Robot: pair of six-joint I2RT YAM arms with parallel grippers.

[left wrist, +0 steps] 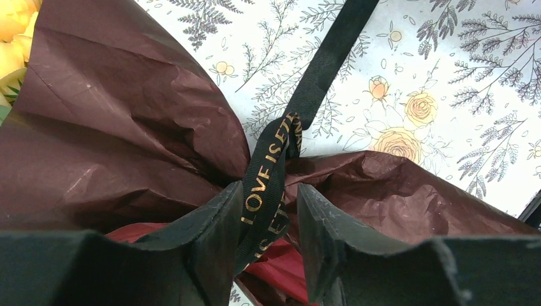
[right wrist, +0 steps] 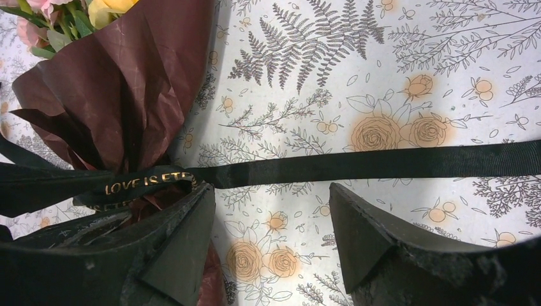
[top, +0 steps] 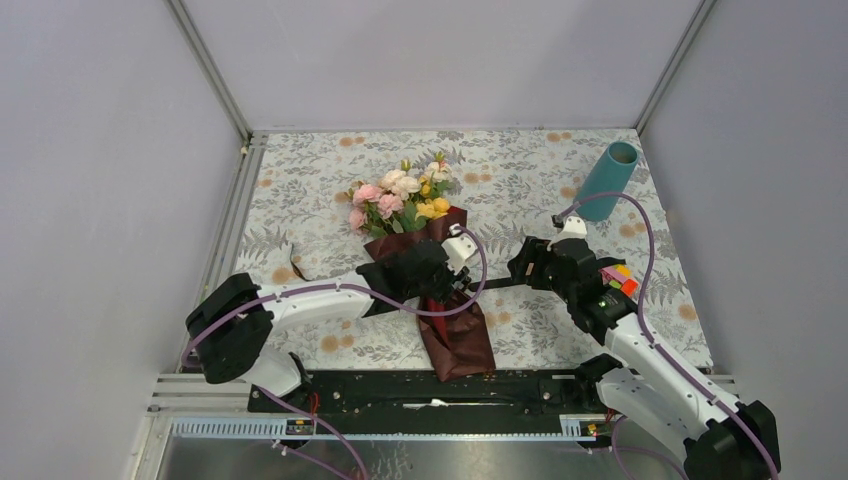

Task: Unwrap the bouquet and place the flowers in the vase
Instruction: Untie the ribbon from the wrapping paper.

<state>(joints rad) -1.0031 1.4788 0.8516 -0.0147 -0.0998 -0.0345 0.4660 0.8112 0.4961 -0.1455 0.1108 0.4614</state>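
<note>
The bouquet (top: pixel 455 340) of maroon crinkled paper is laid mid-table, wrapped and tied. No flowers are held by the tall teal cylindrical vase (top: pixel 608 180), well apart. The black woven ribbon (right wrist: pixel 383 159) is straddled at its knot by the narrowly parted left gripper (left wrist: pixel 269 194); a pinch cannot be confirmed. The right gripper (right wrist: pixel 271 191) is spread, empty.

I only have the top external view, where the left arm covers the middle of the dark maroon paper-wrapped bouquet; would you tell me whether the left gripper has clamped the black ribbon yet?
Observer: In the left wrist view, the left gripper straddles the black woven ribbon where it cinches the dark maroon crinkled paper; a gap shows beside the band, so not clamped.
Operator: Thanks. Is anything printed on it?
Observer: Gold lettering beginning "LOVE IS".
Operator: Is the right gripper holding the tail?
Observer: No; the right gripper is open, and the tail stretches across the floral tablecloth just beyond its fingertips.
</note>
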